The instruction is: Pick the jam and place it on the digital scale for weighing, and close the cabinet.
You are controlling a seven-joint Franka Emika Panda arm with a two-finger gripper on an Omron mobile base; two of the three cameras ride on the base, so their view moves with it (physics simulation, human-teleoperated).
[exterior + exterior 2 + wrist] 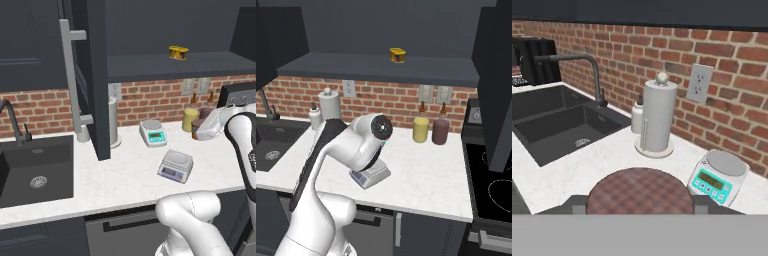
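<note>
The jam fills the bottom of the hand view, showing its round brown lid. My gripper is shut on it, a finger on each side. In the left base view the jam is a small brown shape at the tip of my gripper, at the counter's right rear. The digital scale sits bare on the counter, nearer the front and to the left of the jam. In the right base view my arm half hides the digital scale. The cabinet stands open, its door swung out over the counter.
A flat yellow tin lies on the cabinet shelf. A pale yellow canister and a dark jar stand by the wall near my hand. A white scale, paper towel holder and sink lie leftward. The stove is at the right.
</note>
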